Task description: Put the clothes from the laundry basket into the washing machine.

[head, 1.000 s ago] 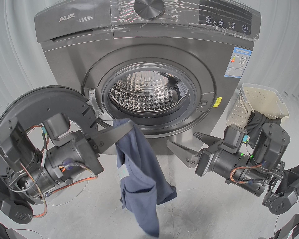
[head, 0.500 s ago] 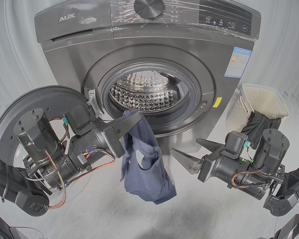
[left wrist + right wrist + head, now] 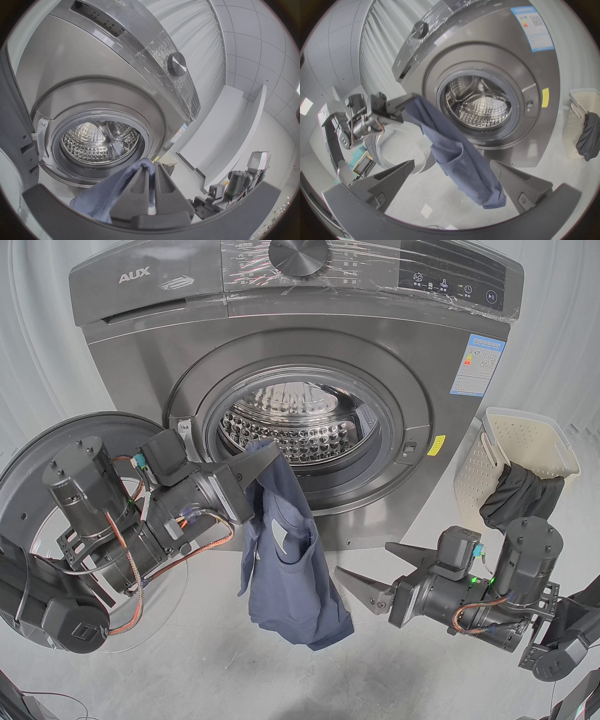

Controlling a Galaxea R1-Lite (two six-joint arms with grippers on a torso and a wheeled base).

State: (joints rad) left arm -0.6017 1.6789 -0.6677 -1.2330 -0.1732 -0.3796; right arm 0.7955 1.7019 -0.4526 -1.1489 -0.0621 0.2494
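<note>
a navy blue shirt (image 3: pixel 289 565) (image 3: pixel 104 195) (image 3: pixel 456 150) hangs from the left gripper (image 3: pixel 272 449) (image 3: pixel 152 168) (image 3: pixel 406 100), whose jaws are clamped together on a top fold of the cloth; the pinched fold sits just in front of the lower left rim of the washing machine (image 3: pixel 156 359) (image 3: pixel 93 68) (image 3: pixel 493 40) opening; the rest of the shirt drapes down past the machine's front toward the floor (image 3: pixel 406 677), and whether its lower end touches the floor cannot be told; the steel drum (image 3: pixel 294 421) (image 3: pixel 93 140) (image 3: pixel 481 106) lies open behind the fold; the round door (image 3: pixel 37 452) stands swung out on the left, behind the left arm; the right gripper (image 3: pixel 362 559) (image 3: pixel 450 162) is low before the machine's lower right front, jaws wide apart, pointing toward the hanging shirt but apart from it; a cream laundry basket (image 3: pixel 531 437) (image 3: pixel 581 103) stands just beside the machine's right side, with a dark garment (image 3: pixel 522 496) (image 3: pixel 589 137) draped over its front rim.
</note>
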